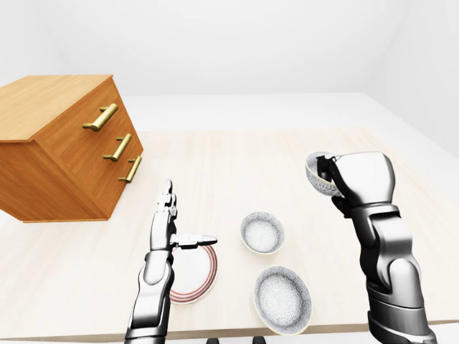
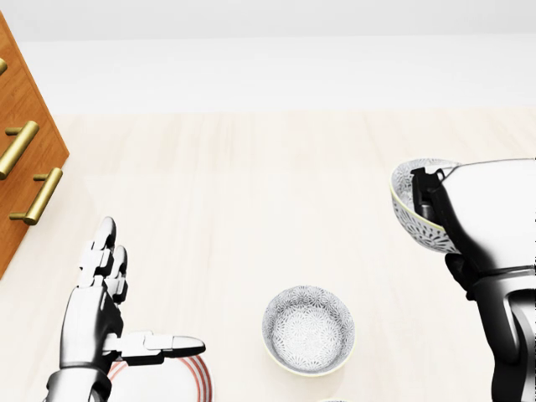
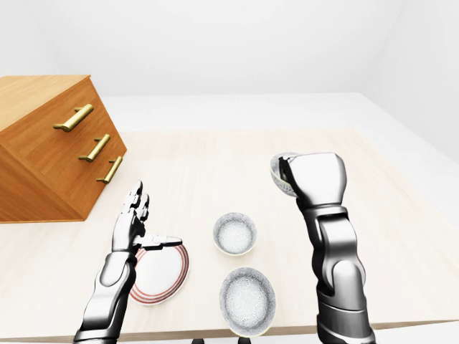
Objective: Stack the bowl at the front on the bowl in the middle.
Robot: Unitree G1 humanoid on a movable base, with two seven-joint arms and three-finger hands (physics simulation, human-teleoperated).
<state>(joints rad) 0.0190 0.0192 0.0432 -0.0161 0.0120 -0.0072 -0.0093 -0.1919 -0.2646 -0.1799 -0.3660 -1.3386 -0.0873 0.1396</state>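
Left-eye view: the right hand (image 1: pixel 362 179) was clamped on the small grey-patterned ceramic bowl (image 1: pixel 318 175), high at the view's right above the pale wooden table (image 1: pixel 237 165). Below sat the middle bowl (image 1: pixel 262 232) and the nearest bowl (image 1: pixel 282 299), apart. The left hand (image 1: pixel 168 229) hovered, fingers spread, over a red-ringed white plate (image 1: pixel 197 283), with a wooden drawer chest (image 1: pixel 64 154) at left. Head view: the nearest bowl was cropped out and the held bowl was tilted, mouth seemingly up-left.
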